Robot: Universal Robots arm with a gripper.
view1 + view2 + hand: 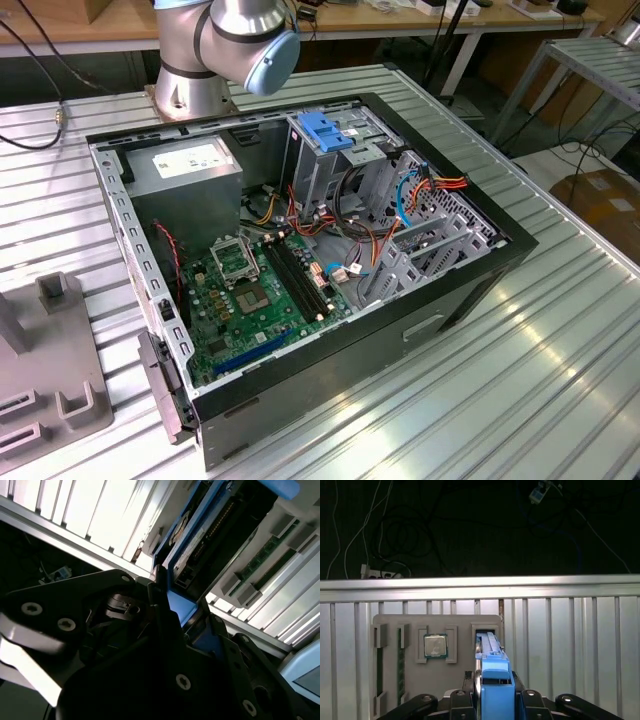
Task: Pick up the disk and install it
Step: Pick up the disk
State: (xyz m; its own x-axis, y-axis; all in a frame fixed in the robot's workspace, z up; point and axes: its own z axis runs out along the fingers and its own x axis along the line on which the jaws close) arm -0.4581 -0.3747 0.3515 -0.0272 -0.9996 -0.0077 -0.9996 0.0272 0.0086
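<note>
The work stood at the pick-up step. In the first wrist view the gripper (494, 682) had its two fingers pressed against the flanks of the disk (496, 695), pinching it by its blue carrier, with no gap to be seen on either side. The disk was at the grey fixture tray (415, 680), and its far end reached the open slot (487, 629) beside the pocket that held a processor chip (435, 646). Whether that end sat inside the slot or had cleared it could not be told. The disk stood on edge with its thin side toward the camera, and its long axis ran straight away from the gripper toward the tray. By that reading it pointed end-first at the slot, with the blue end of the carrier nearest the wrist. The move ahead, as I judged it, called for a pull straight along that long axis with no twist, so that the carrier would not bind against the slot walls, and a grip firm enough to keep the flat body from swinging. Installing was not yet begun: in the exterior view the open computer case (470, 290) sat on the slatted table (560, 380), apart from the tray
</note>
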